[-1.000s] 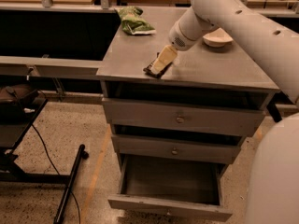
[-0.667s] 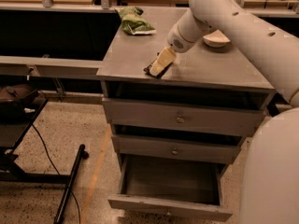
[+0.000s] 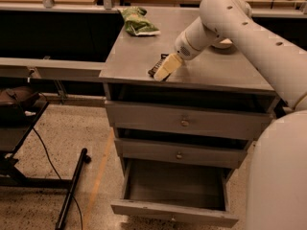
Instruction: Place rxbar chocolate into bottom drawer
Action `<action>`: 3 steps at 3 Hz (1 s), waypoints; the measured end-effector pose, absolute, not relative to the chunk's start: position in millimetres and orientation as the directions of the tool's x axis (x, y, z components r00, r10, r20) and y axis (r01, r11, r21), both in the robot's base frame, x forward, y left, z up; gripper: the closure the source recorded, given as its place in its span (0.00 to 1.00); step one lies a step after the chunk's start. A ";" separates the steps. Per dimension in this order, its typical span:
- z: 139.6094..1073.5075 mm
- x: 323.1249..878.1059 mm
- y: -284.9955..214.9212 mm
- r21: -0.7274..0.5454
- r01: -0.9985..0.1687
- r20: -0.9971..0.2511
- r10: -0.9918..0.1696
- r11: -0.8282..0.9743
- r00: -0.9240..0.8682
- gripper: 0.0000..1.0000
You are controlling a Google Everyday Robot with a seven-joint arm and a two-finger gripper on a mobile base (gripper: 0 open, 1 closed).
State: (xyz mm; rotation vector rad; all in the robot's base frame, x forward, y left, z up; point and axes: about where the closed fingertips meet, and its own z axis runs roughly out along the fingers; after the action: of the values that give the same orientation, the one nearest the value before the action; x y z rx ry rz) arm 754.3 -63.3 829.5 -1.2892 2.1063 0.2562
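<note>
The rxbar chocolate [image 3: 155, 67], a small dark bar, is at the front left part of the grey cabinet top [image 3: 201, 75]. My gripper [image 3: 163, 69] reaches down from the white arm and is open at the bar, which lies on the surface. The bottom drawer [image 3: 175, 213] is pulled out below, and its inside shows nothing in it. The two upper drawers [image 3: 184, 122] are partly open.
A green snack bag [image 3: 136, 23] lies at the back left of the cabinet top. A pale bowl [image 3: 221, 43] is partly hidden behind the arm. A black stand and cable [image 3: 72, 188] are on the floor to the left. My white body [image 3: 280, 176] fills the right side.
The gripper has stayed at almost the same spot over the bar. The bar still lies where it was one second ago.
</note>
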 end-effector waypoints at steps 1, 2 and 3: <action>827.3 755.2 -66.5 -0.156 -0.849 -0.629 -0.714 0.504 -0.308 0.17; 828.6 755.3 -66.2 -0.162 -0.852 -0.641 -0.710 0.497 -0.292 0.41; 830.0 755.3 -66.2 -0.161 -0.853 -0.643 -0.709 0.497 -0.291 0.64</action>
State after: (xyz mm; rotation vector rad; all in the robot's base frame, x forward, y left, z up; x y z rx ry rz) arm 755.3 -66.2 830.0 -1.2773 2.0750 0.2786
